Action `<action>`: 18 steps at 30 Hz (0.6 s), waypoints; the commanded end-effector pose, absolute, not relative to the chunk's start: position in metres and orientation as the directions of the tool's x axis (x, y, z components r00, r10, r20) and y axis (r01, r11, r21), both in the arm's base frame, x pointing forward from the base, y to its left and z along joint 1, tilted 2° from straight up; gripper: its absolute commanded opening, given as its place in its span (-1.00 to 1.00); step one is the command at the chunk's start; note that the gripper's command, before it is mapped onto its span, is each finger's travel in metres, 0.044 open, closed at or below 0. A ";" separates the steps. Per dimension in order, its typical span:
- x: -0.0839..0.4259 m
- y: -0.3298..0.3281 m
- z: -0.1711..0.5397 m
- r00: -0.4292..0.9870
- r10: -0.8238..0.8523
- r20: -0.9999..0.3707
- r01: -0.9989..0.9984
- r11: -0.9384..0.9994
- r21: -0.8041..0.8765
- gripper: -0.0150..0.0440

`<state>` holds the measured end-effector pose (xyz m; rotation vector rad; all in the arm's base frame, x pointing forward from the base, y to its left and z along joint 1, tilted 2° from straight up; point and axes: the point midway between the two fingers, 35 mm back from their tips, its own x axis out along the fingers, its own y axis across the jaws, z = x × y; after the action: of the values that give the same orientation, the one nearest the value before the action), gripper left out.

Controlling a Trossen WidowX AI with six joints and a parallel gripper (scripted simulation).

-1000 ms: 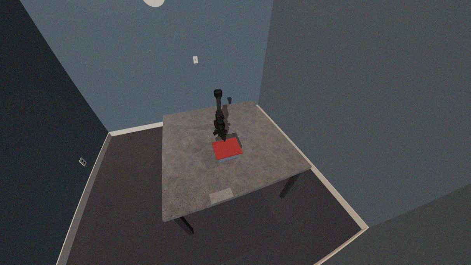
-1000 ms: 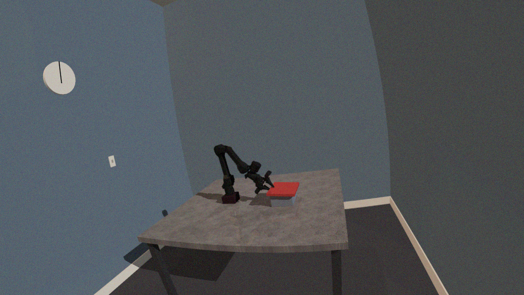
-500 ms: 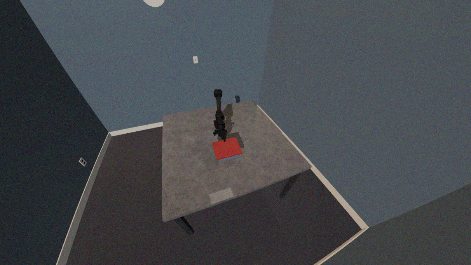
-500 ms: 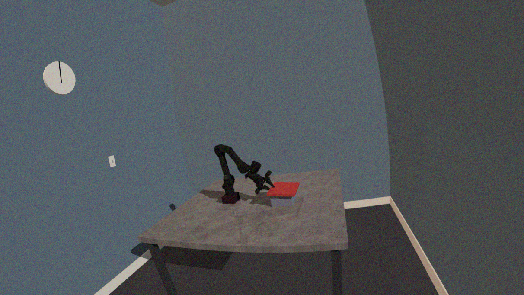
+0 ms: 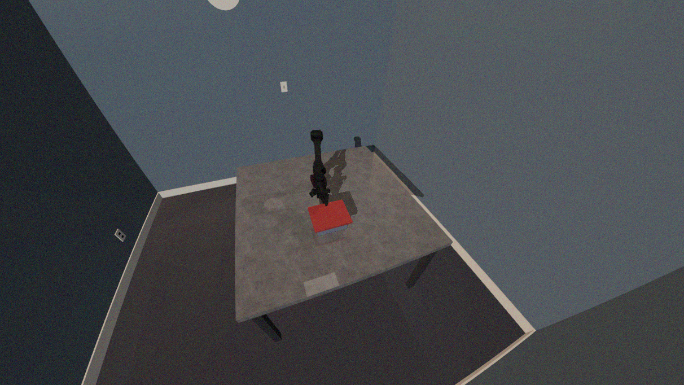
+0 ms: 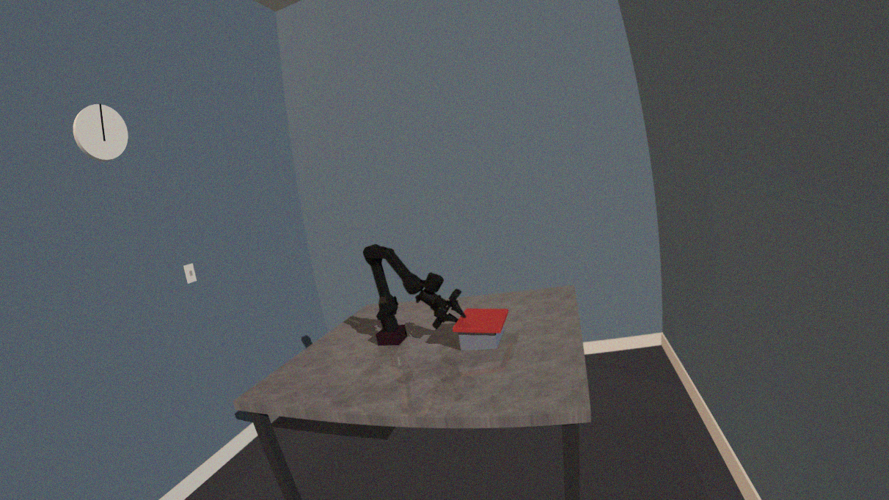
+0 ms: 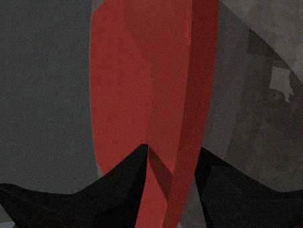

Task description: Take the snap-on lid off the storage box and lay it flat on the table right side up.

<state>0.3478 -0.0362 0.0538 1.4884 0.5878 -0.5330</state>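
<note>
The red lid (image 5: 329, 216) (image 6: 482, 320) (image 7: 141, 84) lies roughly level over the grey-blue storage box (image 5: 333, 230) (image 6: 478, 341), right side up. My gripper (image 5: 326, 204) (image 6: 461, 319) (image 7: 173, 146) is shut on the lid's edge on the side facing the arm's base. In the wrist view one fingertip is on the lid's top face and the other is below its rim. A dark strip shows under the lid's rim in the exterior view; I cannot tell whether it is a gap or a shadow. The box stands on the table (image 5: 267, 258) (image 6: 372, 385).
The arm's dark base (image 6: 391, 336) stands on the table behind the gripper. A pale flat rectangle (image 5: 321, 284) shows at the table's near edge in the top view. A faint pale round patch (image 5: 273, 204) shows left of the arm. Shadows of the arm and lid fall on the table.
</note>
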 end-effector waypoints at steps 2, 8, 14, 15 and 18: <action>0.348 -0.036 0.054 0.753 0.027 -0.658 0.658 0.017 0.753 -0.49; 0.349 -0.036 0.054 0.753 0.027 -0.658 0.658 0.017 0.753 -0.49; 0.349 -0.036 0.057 0.753 0.026 -0.658 0.658 0.016 0.753 -0.49; 0.349 -0.036 0.058 0.753 0.026 -0.658 0.658 0.015 0.753 -0.49; 0.349 -0.036 0.062 0.753 0.026 -0.658 0.658 0.015 0.753 -0.49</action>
<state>0.3488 -0.0360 0.0586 1.4889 0.5875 -0.5363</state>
